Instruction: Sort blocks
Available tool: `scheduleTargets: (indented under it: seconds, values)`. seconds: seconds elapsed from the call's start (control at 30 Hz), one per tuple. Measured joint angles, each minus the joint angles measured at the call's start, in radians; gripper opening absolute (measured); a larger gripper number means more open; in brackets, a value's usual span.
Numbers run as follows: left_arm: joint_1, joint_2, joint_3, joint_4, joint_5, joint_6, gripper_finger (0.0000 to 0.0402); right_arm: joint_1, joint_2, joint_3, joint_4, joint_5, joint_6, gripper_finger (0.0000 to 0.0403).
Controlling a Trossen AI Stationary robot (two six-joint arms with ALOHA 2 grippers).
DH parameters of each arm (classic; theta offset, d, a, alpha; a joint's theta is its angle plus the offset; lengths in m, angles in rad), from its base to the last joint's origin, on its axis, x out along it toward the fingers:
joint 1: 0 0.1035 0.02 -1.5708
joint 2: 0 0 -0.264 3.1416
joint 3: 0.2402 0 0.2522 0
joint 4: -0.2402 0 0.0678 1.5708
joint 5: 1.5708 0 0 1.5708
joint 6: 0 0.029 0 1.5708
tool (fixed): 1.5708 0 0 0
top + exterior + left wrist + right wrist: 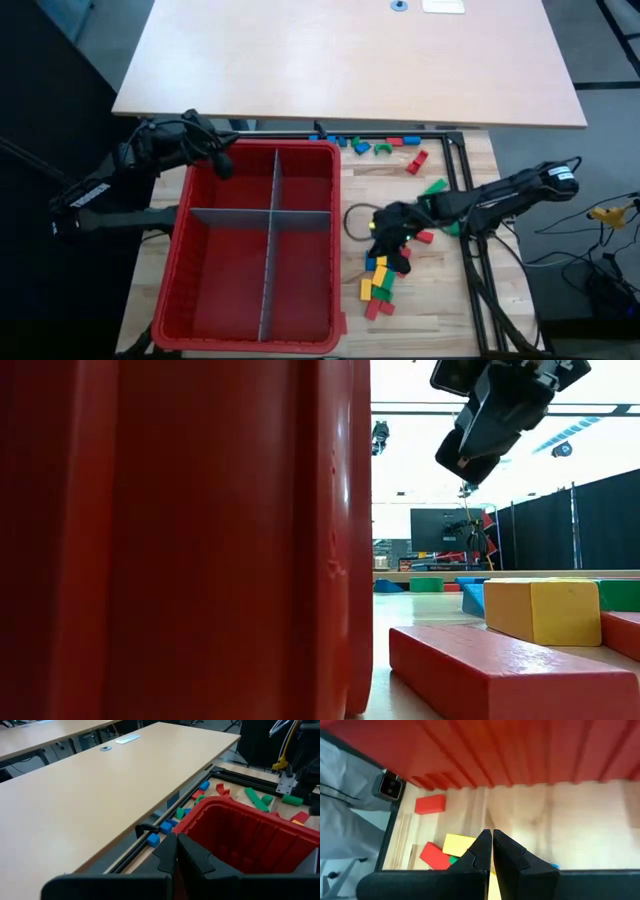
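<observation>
The right gripper (pixel 392 232), its fingers closed and holding nothing I could see, hung above the scattered blocks (pixel 380 280), which lay mostly toward six o'clock from it, beside the red bin (pixel 215 322).

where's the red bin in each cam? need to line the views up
High: red bin left of centre, grey dividers inside.
Low: its wall fills the left half.
Left wrist: corner rim just past the left gripper.
Right wrist: ribbed wall along the upper edge.
Shared landmark: blocks beside it.
</observation>
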Motion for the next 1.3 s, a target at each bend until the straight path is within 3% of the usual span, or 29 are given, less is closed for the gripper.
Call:
scheduleTargets:
  seconds: [0.43, 0.73, 1.1, 1.3]
  values:
    - [0.0, -0.007, 0.0, -0.004, 0.002, -0.011, 0.0, 0.204, 0.131, 0.0, 0.114, 0.146, 0.043, 0.0]
    - [0.0, -0.007, 0.0, -0.007, 0.004, -0.031, 0.0, 0.325, 0.164, 0.0, 0.195, 0.312, -0.044, 0.0]
    - [-0.001, -0.012, 0.0, -0.045, 0.036, -0.031, 0.0, 0.333, 0.308, 0.002, 0.461, 0.34, 0.001, 0.0]
    - [-0.002, -0.025, 0.0, -0.097, 0.062, -0.025, 0.0, 0.361, 0.424, 0.095, 0.475, 0.336, 0.021, 0.0]
